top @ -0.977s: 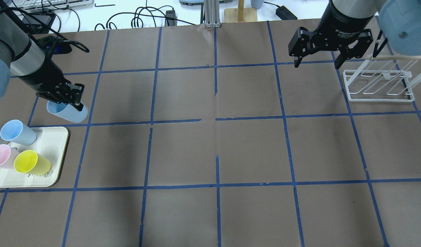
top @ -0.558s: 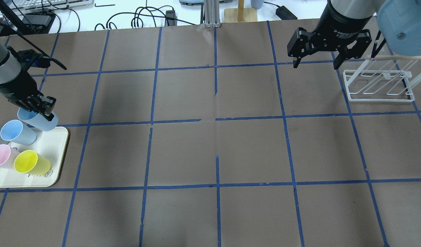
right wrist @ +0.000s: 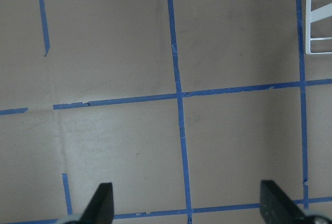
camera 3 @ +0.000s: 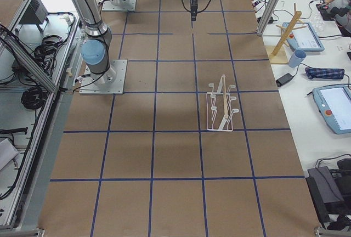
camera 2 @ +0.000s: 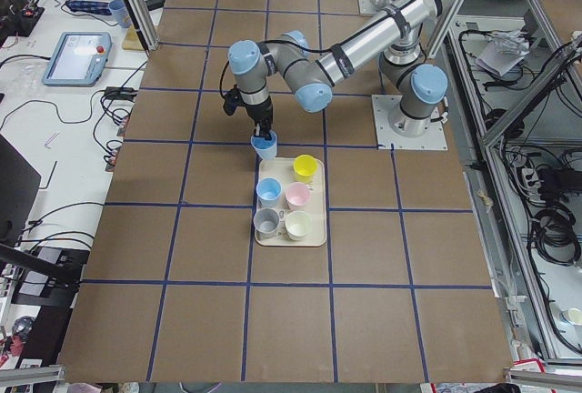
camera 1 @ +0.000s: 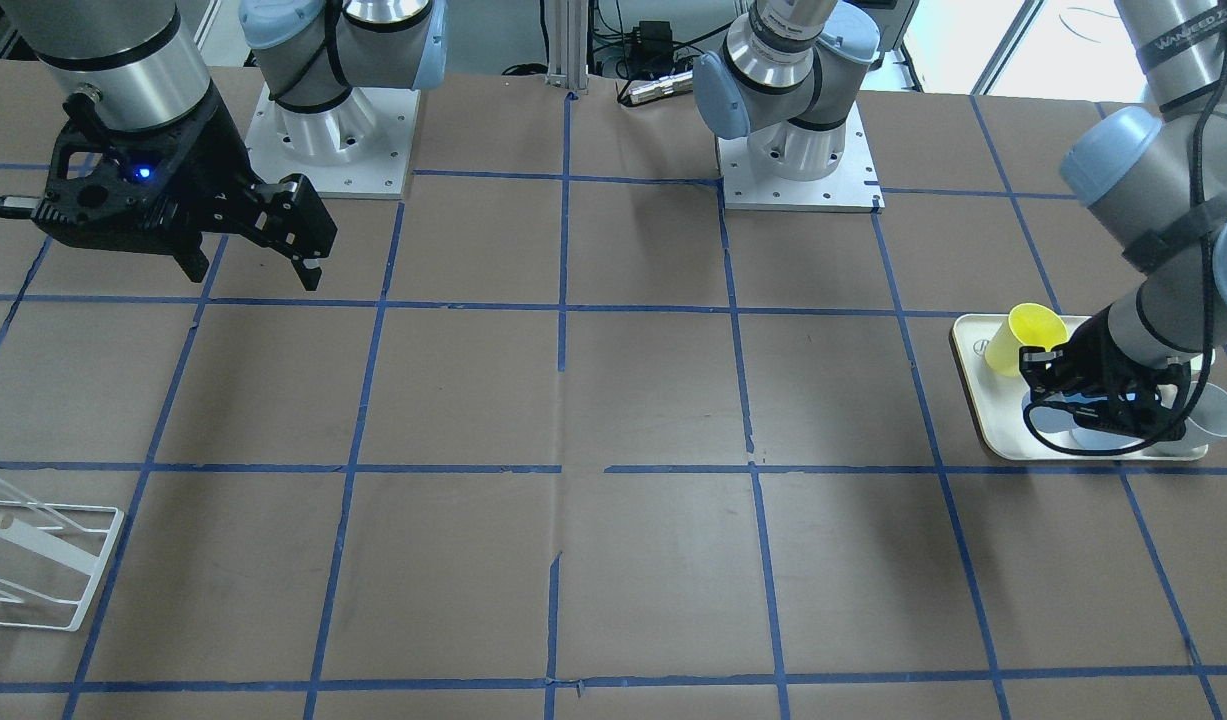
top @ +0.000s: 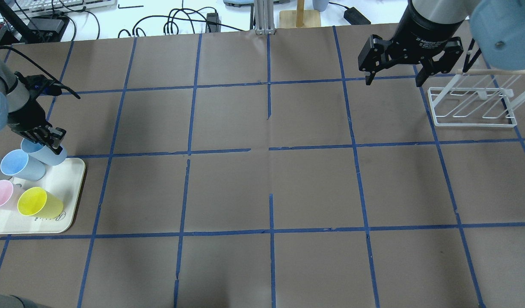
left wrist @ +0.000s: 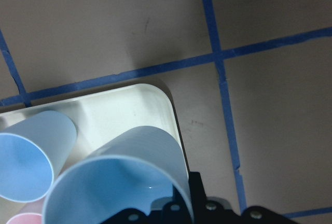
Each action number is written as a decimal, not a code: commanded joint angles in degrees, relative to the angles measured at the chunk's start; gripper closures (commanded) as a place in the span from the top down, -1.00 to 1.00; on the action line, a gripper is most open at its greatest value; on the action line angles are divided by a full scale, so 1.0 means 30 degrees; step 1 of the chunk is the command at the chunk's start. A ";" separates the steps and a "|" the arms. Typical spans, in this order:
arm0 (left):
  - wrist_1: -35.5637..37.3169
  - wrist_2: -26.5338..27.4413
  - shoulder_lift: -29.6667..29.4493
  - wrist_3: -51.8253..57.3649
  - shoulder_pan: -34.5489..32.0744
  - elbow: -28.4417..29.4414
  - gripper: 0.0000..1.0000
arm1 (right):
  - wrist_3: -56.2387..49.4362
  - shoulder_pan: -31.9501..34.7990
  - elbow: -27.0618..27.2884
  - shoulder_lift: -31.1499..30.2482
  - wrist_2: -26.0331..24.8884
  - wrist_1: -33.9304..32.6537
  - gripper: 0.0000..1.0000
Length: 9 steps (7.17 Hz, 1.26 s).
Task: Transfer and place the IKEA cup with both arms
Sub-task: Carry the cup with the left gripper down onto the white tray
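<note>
My left gripper (top: 51, 143) is shut on the rim of the IKEA cup (top: 48, 155), a pale blue tumbler held mouth-up and tilted at the far corner of the cream tray (top: 72, 188). The left wrist view shows this cup (left wrist: 129, 167) over the tray's corner (left wrist: 135, 105), beside an identical blue cup (left wrist: 31, 154). That second cup (top: 22, 164) stands on the tray. The exterior left view shows the held cup (camera 2: 265, 146) at the tray's far edge. My right gripper (top: 391, 80) is open and empty, high over the far right of the table, also seen from the front (camera 1: 251, 272).
On the tray stand a yellow cup (top: 39, 202), a pink cup (top: 0, 194) and a grey cup (camera 2: 265, 221). A white wire rack (top: 472, 107) stands at the far right, next to my right gripper. Cables and devices lie beyond the table's far edge.
My left gripper has carried the blue cup leftward and nearer, from the bare table to the tray's far corner. The right gripper has barely moved.
</note>
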 commanded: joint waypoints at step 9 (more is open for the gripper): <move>-0.0785 -0.0066 -0.1482 0.0971 0.1024 0.0237 1.00 | -0.0148 0.0000 -0.0024 0.0059 -0.0022 0.0029 1.00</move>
